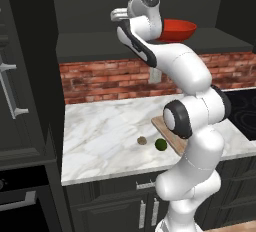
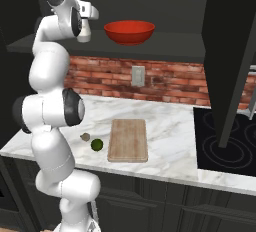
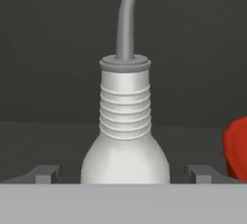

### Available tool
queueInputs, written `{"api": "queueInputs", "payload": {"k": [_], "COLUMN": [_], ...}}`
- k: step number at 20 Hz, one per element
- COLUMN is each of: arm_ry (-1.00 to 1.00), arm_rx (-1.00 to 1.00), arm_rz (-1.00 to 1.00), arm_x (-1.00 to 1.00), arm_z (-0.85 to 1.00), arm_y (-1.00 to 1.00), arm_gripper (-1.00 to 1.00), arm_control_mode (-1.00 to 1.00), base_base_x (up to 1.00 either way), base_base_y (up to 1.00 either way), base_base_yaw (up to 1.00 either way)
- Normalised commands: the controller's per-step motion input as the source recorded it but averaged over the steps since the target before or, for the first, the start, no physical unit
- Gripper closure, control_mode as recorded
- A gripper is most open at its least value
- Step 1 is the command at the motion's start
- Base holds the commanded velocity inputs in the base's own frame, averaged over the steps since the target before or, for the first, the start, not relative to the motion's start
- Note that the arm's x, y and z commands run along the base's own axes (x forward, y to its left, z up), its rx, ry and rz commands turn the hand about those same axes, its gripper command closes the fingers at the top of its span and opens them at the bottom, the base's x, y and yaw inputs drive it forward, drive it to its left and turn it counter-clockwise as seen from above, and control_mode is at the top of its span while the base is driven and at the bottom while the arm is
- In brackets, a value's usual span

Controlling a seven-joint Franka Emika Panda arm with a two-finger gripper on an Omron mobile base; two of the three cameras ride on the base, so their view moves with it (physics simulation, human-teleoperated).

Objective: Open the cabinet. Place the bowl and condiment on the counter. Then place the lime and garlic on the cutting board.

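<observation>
The gripper (image 3: pixel 125 172) stands with its jaws wide apart, one fingertip (image 3: pixel 47 174) on each side of the condiment (image 3: pixel 125 136), and bare gaps show between both tips and the white bottle, so nothing is clamped. The bottle stands upright on the shelf of the open cabinet (image 2: pixel 190 43), its long axis vertical, ribbed neck and collar above the rounded body and the thin nozzle pointing straight up with a slight bend near the top. In the right base view the hand sits at the shelf's left end with the bottle (image 2: pixel 84 32) just under it. The bowl (image 2: pixel 129 31) rests on the same shelf, near the bottle toward the shelf's middle, rim up; in the hand view its red edge (image 3: pixel 236 148) shows at the right, apart from the right fingertip. An open dark door (image 2: pixel 227 51) hangs at the right end of the cabinet. Below, on the counter (image 2: pixel 170 121), the cutting board (image 2: pixel 128 139) lies with its long axis running from the front edge toward the brick wall, bare on top. The lime (image 2: pixel 97 144) lies just left of the board near the front edge, and the garlic (image 2: pixel 85 137) just beside the lime, further left
</observation>
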Motion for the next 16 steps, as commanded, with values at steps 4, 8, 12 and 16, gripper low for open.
{"api": "queueInputs", "payload": {"k": [4, 8, 12, 16], "arm_ry": [0.0, 0.0, 0.0, 0.0], "arm_rx": [0.0, 0.0, 0.0, 0.0], "arm_rz": [0.0, 0.0, 0.0, 0.0], "arm_x": [0.1, 0.15, 0.11, 0.01], "arm_z": [-0.01, -0.07, -0.13, -0.08], "arm_y": [0.03, 0.0, 0.0, 0.0], "arm_gripper": [1.0, 1.0, 1.0, 1.0], "arm_control_mode": [-1.0, -1.0, -1.0, -1.0], "base_base_x": [0.0, 0.0, 0.0, 0.0], "base_base_y": [0.0, 0.0, 0.0, 0.0], "base_base_yaw": [0.0, 0.0, 0.0, 0.0]}}
